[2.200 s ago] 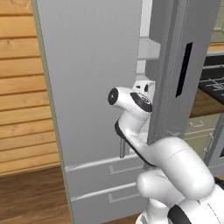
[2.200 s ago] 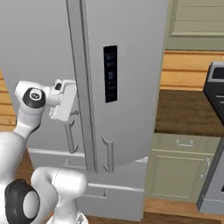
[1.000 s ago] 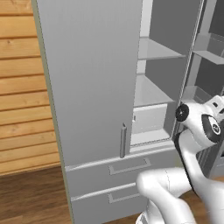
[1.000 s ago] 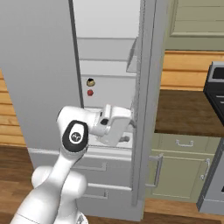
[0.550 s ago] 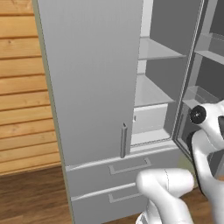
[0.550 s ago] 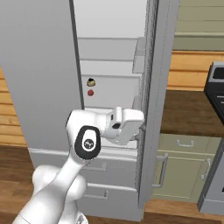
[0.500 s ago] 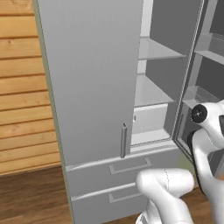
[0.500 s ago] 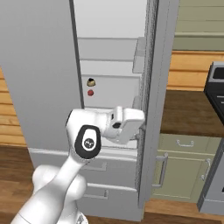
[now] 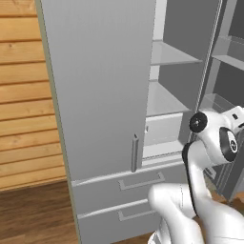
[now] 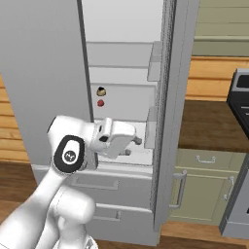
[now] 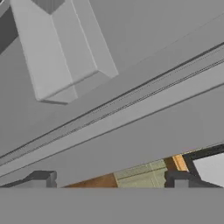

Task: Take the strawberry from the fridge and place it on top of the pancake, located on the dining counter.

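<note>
The fridge [image 10: 121,73] stands with its right door swung open, which is why the pale, flat shelves inside are on show from the right base view, while its left door is shut, a smooth grey slab with a slim upright bar handle [image 9: 135,152]. The gripper [image 10: 135,142] sits low in the opening, level with the bottom shelf and pointing toward the edge of the open door [image 10: 168,112]; its dark finger tips [image 11: 43,178] stand far apart at the two sides of the hand view with nothing between them, so it is spread wide and carries nothing. The strawberry [image 10: 100,103], a tiny round red dot, rests on the shelf above the gripper and toward the closed door, well apart from the fingers. Just above it lies a small brownish-yellow thing with a dark top [image 10: 101,91], similar in size, so the two could be confused. The hand camera faces plain grey panels and the ribbed door edge [image 11: 113,109] at a slant, so the hand is rolled. Judging by this, the door is dealt with and the reach for the berry has not begun.
</note>
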Robot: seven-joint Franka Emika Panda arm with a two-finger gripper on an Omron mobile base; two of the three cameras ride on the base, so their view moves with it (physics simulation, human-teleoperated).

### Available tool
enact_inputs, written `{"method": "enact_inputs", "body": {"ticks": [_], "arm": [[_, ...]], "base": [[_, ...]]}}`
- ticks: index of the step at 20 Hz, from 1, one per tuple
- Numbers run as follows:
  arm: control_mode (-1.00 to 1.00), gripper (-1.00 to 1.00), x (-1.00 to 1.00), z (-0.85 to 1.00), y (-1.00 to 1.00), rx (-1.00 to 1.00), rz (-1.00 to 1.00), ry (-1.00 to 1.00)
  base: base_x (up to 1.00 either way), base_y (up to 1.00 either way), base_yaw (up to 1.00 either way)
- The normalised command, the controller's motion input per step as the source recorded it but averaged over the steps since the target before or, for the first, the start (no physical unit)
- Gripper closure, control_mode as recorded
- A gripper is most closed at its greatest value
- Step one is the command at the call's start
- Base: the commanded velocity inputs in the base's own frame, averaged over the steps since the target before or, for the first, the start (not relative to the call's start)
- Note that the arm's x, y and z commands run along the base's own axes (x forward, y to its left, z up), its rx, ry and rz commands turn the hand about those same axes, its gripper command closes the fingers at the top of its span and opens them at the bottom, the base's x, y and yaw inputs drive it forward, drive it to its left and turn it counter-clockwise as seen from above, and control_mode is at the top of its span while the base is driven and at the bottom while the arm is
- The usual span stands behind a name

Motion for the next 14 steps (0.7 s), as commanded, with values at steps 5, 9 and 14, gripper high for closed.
{"method": "enact_inputs", "body": {"ticks": [5,9,14], "arm": [[-1.0,-1.0,0.01,-0.78,1.0,0.77,-0.06,0.11],[-1.0,-1.0,0.15,-0.78,0.98,0.97,0.0,0.16],[-1.0,-1.0,0.55,-0.27,0.86,0.91,0.04,0.07]], "base": [[0.0,0.0,0.0],[0.0,0.0,0.0],[0.0,0.0,0.0]]}}
